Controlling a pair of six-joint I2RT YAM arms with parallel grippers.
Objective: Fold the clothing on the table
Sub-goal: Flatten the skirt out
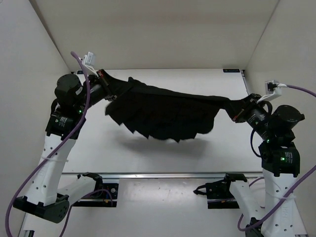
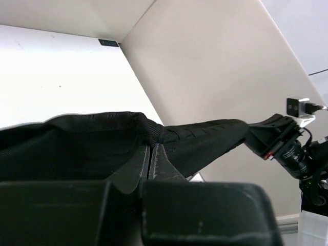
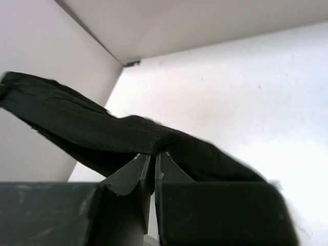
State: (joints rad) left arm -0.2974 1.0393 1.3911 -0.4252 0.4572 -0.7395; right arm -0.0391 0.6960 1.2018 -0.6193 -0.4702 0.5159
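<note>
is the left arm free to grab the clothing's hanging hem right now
Probably not: the left gripper is shut on the upper edge of the clothing, stretched across to the right gripper. It would have to let go first.

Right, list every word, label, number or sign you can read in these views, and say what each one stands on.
No text can be read in any view.
Small dark label at the far right corner of the table: too small and blurred to read.
Clothing: no print, tag or lettering shows.
</note>
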